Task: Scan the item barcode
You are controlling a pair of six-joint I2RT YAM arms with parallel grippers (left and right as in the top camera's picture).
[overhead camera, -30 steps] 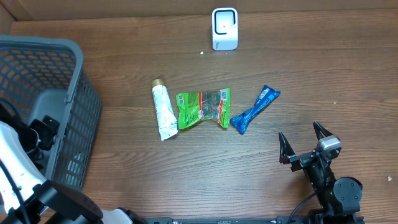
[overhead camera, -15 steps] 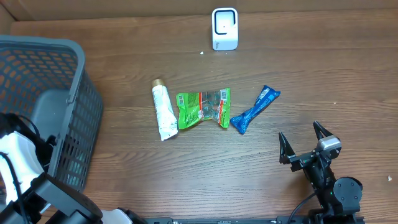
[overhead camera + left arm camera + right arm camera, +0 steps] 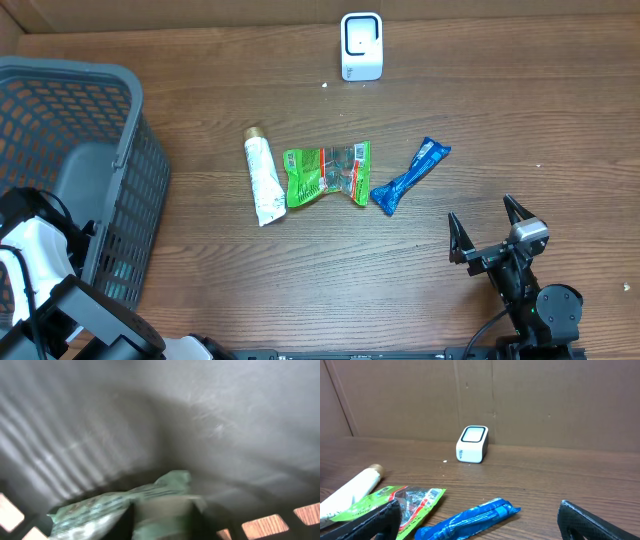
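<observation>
My left arm [image 3: 35, 250] reaches down into the grey basket [image 3: 125, 150], which hides its gripper from overhead. In the blurred left wrist view my left gripper [image 3: 162, 520] is closed round a pale green packet [image 3: 95, 507] lying on the basket floor [image 3: 200, 420]. The white barcode scanner [image 3: 361, 45] stands at the back of the table, also seen as the scanner [image 3: 472, 444] from the right wrist. My right gripper [image 3: 490, 232] rests open near the front right, nothing between its fingers [image 3: 375, 522].
On the wooden table lie a white tube [image 3: 262, 180], a green snack packet [image 3: 328, 172] and a blue wrapper [image 3: 411, 176], in a row at the centre. The blue wrapper [image 3: 470, 519] lies just ahead of my right gripper [image 3: 480, 527]. A cardboard wall backs the table.
My left arm has sunk lower into the basket and its jaws have closed in on the pale green packet. The basket has shifted slightly right. The right arm has not moved.
</observation>
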